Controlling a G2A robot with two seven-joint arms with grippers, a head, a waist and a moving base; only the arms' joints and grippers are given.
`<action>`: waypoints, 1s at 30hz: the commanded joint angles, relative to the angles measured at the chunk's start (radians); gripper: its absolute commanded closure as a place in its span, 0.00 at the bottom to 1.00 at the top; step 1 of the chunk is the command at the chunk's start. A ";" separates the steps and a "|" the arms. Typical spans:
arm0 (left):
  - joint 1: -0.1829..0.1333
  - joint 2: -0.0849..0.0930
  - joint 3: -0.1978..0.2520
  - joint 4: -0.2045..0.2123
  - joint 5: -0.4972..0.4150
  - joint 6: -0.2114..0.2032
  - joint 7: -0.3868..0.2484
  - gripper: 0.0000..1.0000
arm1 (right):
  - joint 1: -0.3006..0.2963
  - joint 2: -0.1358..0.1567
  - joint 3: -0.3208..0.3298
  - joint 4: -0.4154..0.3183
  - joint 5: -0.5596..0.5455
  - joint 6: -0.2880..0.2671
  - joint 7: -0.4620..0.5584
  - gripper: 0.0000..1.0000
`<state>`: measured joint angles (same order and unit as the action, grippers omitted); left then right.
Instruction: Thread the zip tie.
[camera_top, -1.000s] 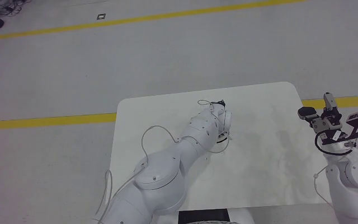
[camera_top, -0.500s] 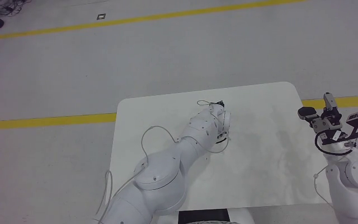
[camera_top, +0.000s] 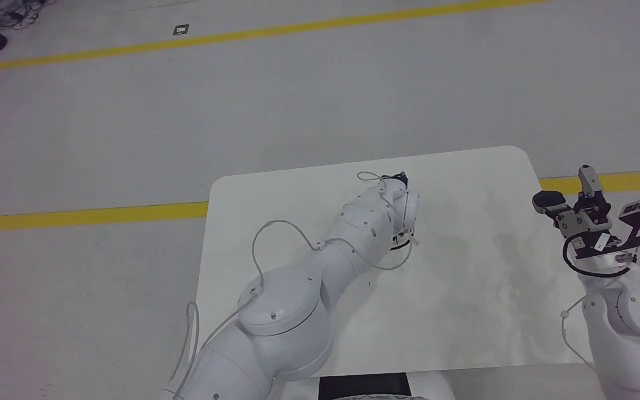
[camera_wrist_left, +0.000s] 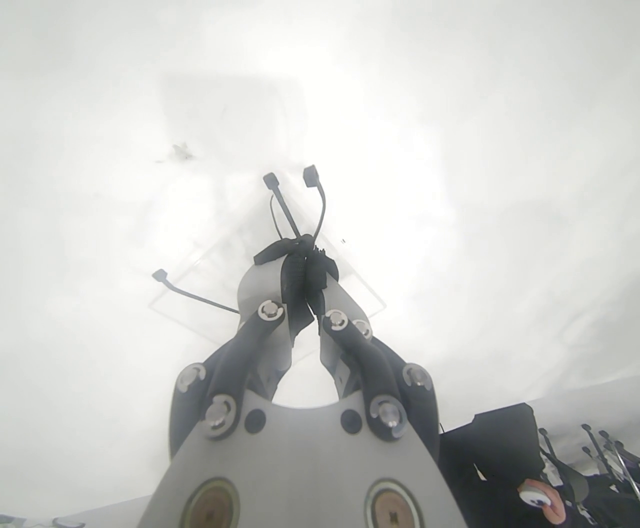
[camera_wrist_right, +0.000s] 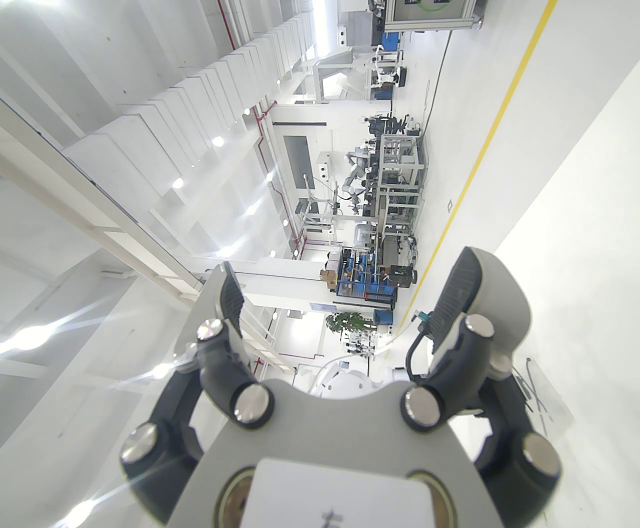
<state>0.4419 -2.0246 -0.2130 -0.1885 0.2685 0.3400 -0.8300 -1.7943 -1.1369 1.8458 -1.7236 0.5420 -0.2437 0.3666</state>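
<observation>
**Gripping black zip ties in the left claw, low over the white desk.**

Pinched shut on the straps a little behind their square heads, leaving two heads poking out past the fingertips and splayed apart, probably so that a head stays free for a tail to be fed through. Held just above a clear sheet on the desk, with a third zip tie lying flat on it beside the claw, handy as a spare. Holding the right claw spread wide with nothing in it, off by the desk's right edge and aimed out into the room, likely parked clear until a second grip is called for. Cannot tell whether any tail has entered a head; judging by the bare heads, threading not yet done.
</observation>
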 joint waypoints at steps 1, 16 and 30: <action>-0.002 0.000 -0.002 0.005 0.004 0.000 0.003 1.00 | 0.000 0.000 0.000 0.000 0.000 0.000 0.000 0.00; -0.024 0.000 -0.015 0.016 0.028 0.000 -0.010 1.00 | 0.000 0.000 0.000 0.000 0.000 0.000 0.000 0.00; -0.050 0.000 -0.032 0.047 -0.034 0.000 -0.006 1.00 | 0.000 0.000 0.000 0.000 0.000 0.000 0.000 0.00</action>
<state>0.3914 -2.0246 -0.2449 -0.1421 0.2356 0.3400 -0.8368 -1.7943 -1.1369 1.8458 -1.7236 0.5420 -0.2437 0.3666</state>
